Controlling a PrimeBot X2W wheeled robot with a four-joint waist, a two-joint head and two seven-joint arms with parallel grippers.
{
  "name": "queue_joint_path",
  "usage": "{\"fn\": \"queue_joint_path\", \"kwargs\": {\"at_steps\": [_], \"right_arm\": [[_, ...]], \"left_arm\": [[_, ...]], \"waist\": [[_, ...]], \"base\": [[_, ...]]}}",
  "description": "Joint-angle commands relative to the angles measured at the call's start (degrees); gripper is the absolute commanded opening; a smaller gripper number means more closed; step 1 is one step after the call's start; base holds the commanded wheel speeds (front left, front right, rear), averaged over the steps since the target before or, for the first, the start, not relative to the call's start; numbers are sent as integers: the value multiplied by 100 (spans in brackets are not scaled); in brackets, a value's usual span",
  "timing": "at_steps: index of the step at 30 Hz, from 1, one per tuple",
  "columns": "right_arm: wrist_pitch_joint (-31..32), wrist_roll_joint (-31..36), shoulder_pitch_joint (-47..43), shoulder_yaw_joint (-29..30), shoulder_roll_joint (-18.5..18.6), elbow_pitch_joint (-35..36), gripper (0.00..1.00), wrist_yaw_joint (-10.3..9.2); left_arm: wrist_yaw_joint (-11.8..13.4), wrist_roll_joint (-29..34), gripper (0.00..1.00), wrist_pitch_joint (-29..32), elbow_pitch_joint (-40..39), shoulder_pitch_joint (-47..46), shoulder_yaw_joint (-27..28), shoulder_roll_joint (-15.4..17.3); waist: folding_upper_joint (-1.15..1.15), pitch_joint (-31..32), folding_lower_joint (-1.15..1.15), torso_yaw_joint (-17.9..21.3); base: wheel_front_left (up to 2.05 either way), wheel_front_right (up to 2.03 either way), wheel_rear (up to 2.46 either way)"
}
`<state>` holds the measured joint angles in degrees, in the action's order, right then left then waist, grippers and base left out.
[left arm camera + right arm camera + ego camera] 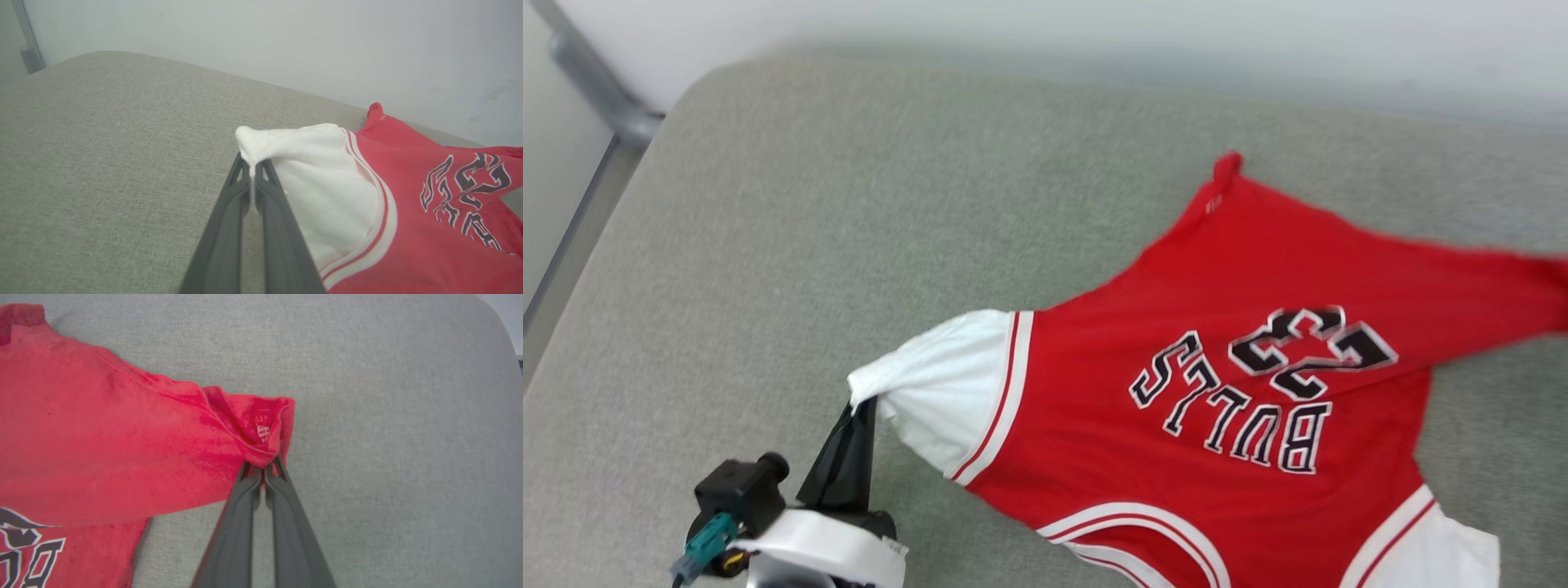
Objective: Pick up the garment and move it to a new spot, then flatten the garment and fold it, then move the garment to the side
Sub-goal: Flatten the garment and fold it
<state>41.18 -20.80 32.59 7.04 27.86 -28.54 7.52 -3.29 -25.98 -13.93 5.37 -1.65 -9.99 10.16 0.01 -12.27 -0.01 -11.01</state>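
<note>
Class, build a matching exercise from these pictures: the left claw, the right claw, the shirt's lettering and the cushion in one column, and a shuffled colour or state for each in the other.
Column one:
1. left claw
2. right claw
3. lettering
4. cushion

Column two:
A. grey
B. shut on the red corner of the shirt
C. black, outlined in white
D. shut on the white sleeve

Pairs: 1-D, 2-B, 3-C, 4-A

Centre: the right gripper (263,470), fingers pinched together on a bunched red corner of the garment (102,449), which spreads toward nine o'clock. The grey cushion (388,457) lies toward three o'clock.
</note>
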Motion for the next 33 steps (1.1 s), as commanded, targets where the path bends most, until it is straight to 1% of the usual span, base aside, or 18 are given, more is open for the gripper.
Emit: {"fn": "queue_joint_path", "kwargs": {"at_steps": [1,6,9,13,18,21,22,25,26,29,31,33], "right_arm": [[-45,-28,-429,115,-99,135,0,-6],[-201,-131,-2010,713,-471,788,0,-6],[-264,-162,-2883,988,-842,1127,0,-6],[-288,-178,-3820,1330,-1360,1541,0,-6],[-282,-144,-4588,1613,-1995,1918,0,-6],[-462,-136,-4695,1691,-2149,2032,0,-6],[-597,-166,-4711,1720,-2215,2070,100,-6],[-1216,-267,-4625,1656,-2325,2197,100,-5],[-1550,-272,-4546,1652,-2335,2257,100,-5],[-2503,-268,-4331,1559,-2271,2307,100,-5],[-3118,-264,-4123,1432,-2161,2324,100,-5],[-3500,-281,-3915,1259,-2042,2189,100,-5]], "left_arm": [[40,-29,0,21,10,128,51,46],[129,-92,0,180,76,423,145,187],[167,-151,0,264,175,636,199,267],[170,-244,0,368,317,808,213,295],[204,-314,0,444,470,933,226,314],[206,-336,0,459,490,929,204,308],[207,-337,0,469,499,917,197,308],[206,-339,0,469,518,882,181,306],[201,-334,0,466,522,871,176,308],[176,-336,0,449,515,801,148,310],[157,-336,0,426,485,728,132,306],[147,-330,0,408,457,639,115,292]], "waist": [[-1,348,1,286],[-1,674,1,501],[-1,893,1,631],[-1,1107,1,745],[-1,1251,1,849],[-1,1261,1,876],[-1,1264,1,888],[-1,1262,1,915],[-1,1256,1,920],[-1,1213,1,899],[-1,1115,1,870],[-1,1005,1,833]], "base": [[0,0,0],[0,0,0],[0,0,0],[0,0,0],[0,0,0],[0,0,0],[0,0,0],[0,0,0],[0,0,0],[0,0,0],[0,0,0],[0,0,0]]}}
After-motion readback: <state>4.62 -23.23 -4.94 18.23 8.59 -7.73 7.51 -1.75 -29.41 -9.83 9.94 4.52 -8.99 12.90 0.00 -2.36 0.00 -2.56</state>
